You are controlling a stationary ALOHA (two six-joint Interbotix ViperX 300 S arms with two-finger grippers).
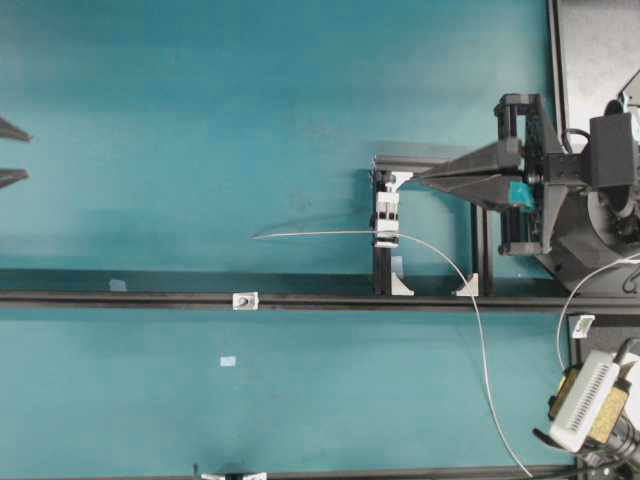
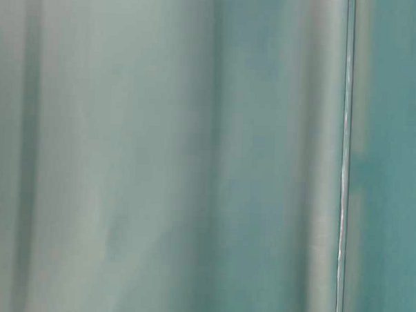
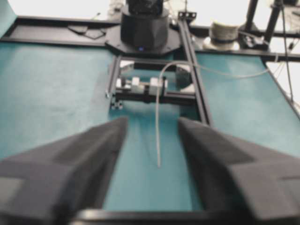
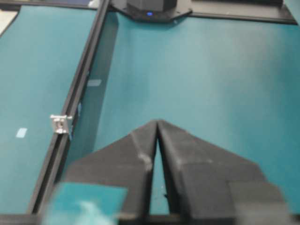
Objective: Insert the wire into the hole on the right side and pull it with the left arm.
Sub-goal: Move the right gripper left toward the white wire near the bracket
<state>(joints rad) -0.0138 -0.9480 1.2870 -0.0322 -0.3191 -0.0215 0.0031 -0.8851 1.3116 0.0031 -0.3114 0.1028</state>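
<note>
The wire (image 1: 310,234) is a thin pale strand that runs through the white clamp (image 1: 386,215). Its free end points left and its tail curves down to the right. The hole (image 1: 245,300) is in the white clamp, with the wire already through it; a tiny silver block on the black rail also shows in the right wrist view. My left gripper (image 1: 28,154) stands open at the far left edge. The wire (image 3: 157,136) lies ahead, centred between its open fingers (image 3: 108,145), untouched. My right gripper (image 1: 418,180) is shut on nothing, tips (image 4: 157,123) together just right of the clamp.
A black rail (image 1: 120,297) crosses the table, and a small black frame (image 1: 478,250) surrounds the clamp. A spool of pale wire stands at the lower right. Pale tape patches (image 1: 228,360) dot the teal mat. The table-level view is only teal blur but for a thin, sharp pale vertical line right of centre.
</note>
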